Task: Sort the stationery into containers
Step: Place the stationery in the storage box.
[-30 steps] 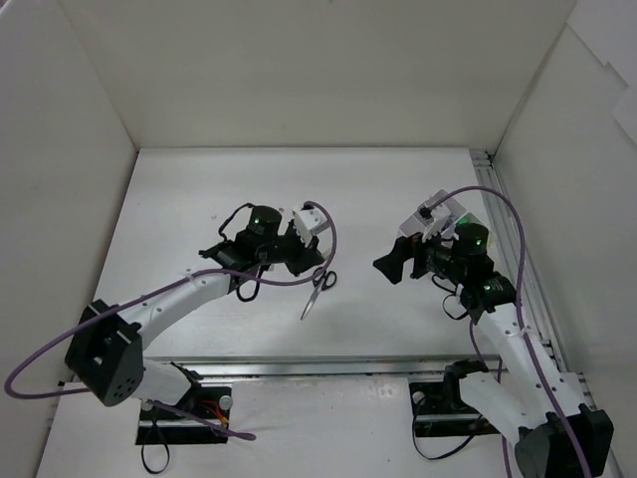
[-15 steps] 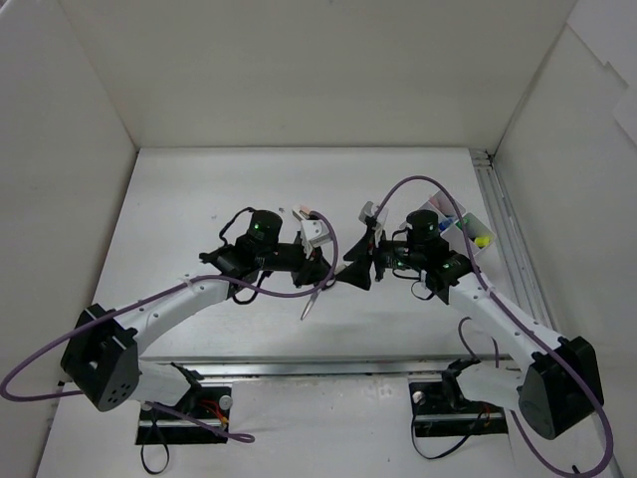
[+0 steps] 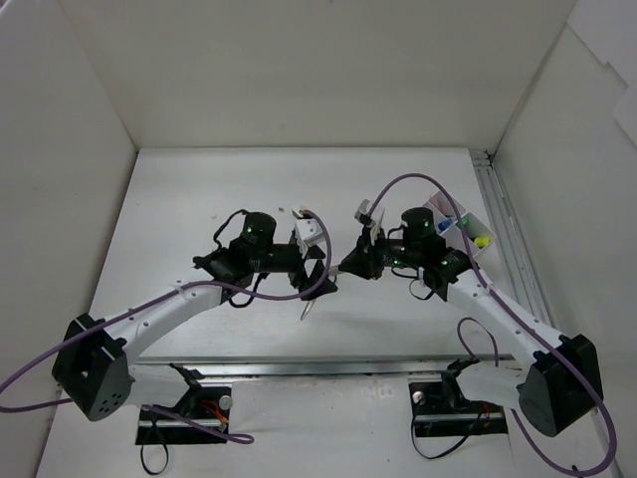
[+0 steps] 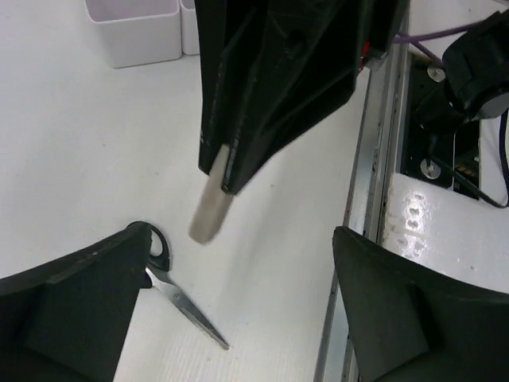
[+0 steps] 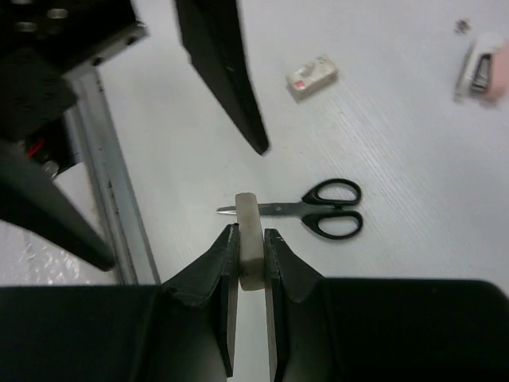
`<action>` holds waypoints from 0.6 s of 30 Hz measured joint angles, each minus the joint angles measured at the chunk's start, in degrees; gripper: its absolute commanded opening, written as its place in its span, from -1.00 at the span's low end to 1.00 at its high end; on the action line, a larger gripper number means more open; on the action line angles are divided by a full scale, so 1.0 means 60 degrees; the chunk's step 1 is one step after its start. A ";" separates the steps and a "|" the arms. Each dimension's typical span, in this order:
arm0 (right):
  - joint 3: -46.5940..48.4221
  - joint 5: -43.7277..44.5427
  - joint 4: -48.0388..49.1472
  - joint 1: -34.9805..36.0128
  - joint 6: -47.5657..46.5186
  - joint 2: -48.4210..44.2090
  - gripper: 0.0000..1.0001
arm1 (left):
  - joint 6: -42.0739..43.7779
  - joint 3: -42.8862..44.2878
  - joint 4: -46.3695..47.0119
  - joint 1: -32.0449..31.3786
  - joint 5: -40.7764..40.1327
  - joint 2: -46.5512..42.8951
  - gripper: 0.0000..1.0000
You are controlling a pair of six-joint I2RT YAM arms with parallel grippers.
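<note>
Right wrist: right fingers (image 5: 219, 270) pinch the eraser (image 5: 248, 213) by its end, left fingers (image 4: 71, 310) spread wide; we judge it may pivot loose mid-carry.

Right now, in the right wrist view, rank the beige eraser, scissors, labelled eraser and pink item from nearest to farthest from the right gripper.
1. beige eraser, clamped in the right gripper.
2. scissors, just beyond, slightly right.
3. labelled eraser, farther ahead.
4. pink item, farthest, upper right.
</note>
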 measured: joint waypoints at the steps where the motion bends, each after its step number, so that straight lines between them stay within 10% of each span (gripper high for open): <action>1: 0.0055 0.0474 -0.0204 -0.0007 0.0084 -0.0044 -1.00 | -0.0153 -0.0007 -0.0007 -0.0015 -0.0117 -0.0113 0.99; 11: 0.0729 0.9570 -0.2674 -0.1759 0.1974 -0.0546 -1.00 | -0.1708 -0.1228 -0.0415 0.0492 -0.3781 -0.2025 0.99; 18: 0.1628 1.2178 -0.3147 -0.2881 0.2404 0.0594 -1.00 | -0.3031 -0.1377 -0.1745 0.1111 -0.6473 -0.2936 0.99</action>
